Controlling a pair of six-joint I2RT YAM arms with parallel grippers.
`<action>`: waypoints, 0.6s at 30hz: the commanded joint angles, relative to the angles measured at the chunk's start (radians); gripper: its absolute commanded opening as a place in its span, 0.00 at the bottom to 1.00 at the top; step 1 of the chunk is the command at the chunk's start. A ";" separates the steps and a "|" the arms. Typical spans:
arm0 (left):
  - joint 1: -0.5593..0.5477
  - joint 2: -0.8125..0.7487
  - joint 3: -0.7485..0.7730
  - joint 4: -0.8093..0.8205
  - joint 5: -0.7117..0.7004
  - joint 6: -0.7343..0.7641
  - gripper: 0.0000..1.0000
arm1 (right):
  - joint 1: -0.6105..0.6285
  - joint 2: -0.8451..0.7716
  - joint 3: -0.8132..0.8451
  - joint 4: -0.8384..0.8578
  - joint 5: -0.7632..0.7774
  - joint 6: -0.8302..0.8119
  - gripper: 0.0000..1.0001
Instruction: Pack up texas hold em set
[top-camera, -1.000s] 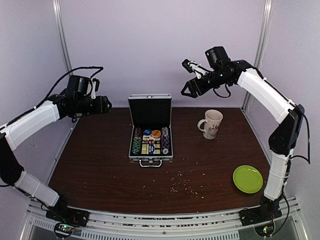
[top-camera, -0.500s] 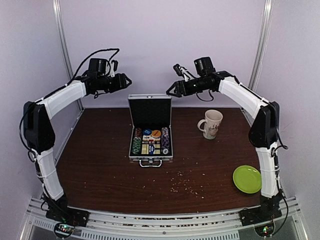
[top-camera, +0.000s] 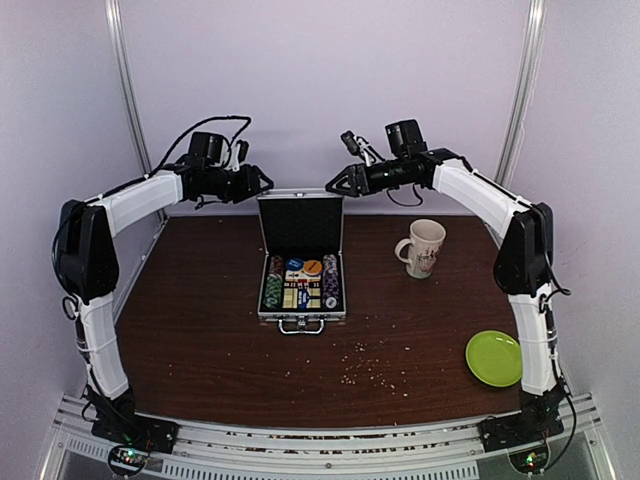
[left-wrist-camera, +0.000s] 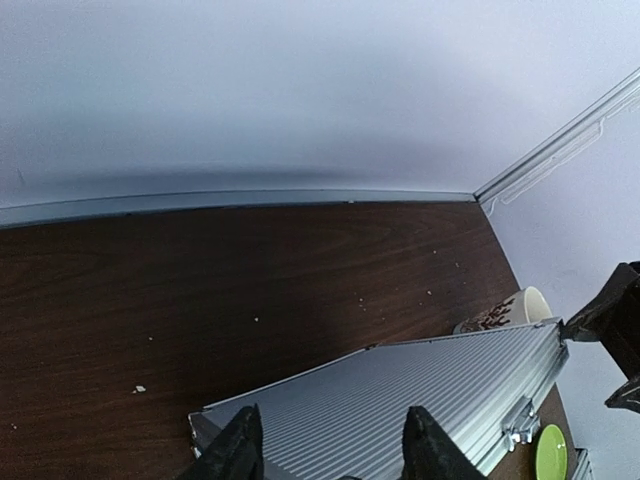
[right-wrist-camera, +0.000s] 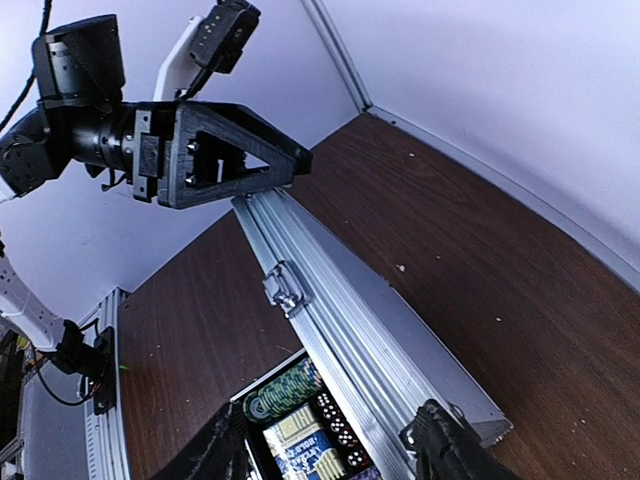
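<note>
The silver case (top-camera: 300, 318) lies open at the table's middle, its lid (top-camera: 300, 222) upright. Inside sit poker chips (top-camera: 272, 290), a blue-cream card deck (top-camera: 299, 290) and blue and orange discs (top-camera: 312, 267). My left gripper (top-camera: 262, 183) hovers open at the lid's top left corner, and the ribbed lid back (left-wrist-camera: 400, 400) shows between its fingers (left-wrist-camera: 238, 450). My right gripper (top-camera: 335, 185) is open at the top right corner. In the right wrist view its fingers (right-wrist-camera: 445, 450) straddle the lid's edge with the latch (right-wrist-camera: 285, 285), above green chips (right-wrist-camera: 280, 390) and black dice (right-wrist-camera: 335, 420).
A cream mug (top-camera: 424, 247) stands right of the case. A lime green plate (top-camera: 495, 358) lies at the near right. Crumbs (top-camera: 370, 370) are scattered in front of the case. The back wall is close behind the lid.
Both arms have swung inward and down from the sides until their grippers flank the lid's top corners. Both sets of jaws have narrowed somewhat.
</note>
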 joint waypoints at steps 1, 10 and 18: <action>-0.019 -0.080 -0.109 0.002 0.044 0.030 0.48 | 0.004 -0.029 -0.098 -0.047 -0.080 -0.027 0.56; -0.048 -0.323 -0.495 0.089 0.028 0.003 0.51 | 0.025 -0.277 -0.481 -0.119 -0.142 -0.151 0.53; -0.047 -0.400 -0.662 0.107 -0.092 -0.015 0.63 | 0.027 -0.403 -0.745 0.030 0.043 -0.098 0.64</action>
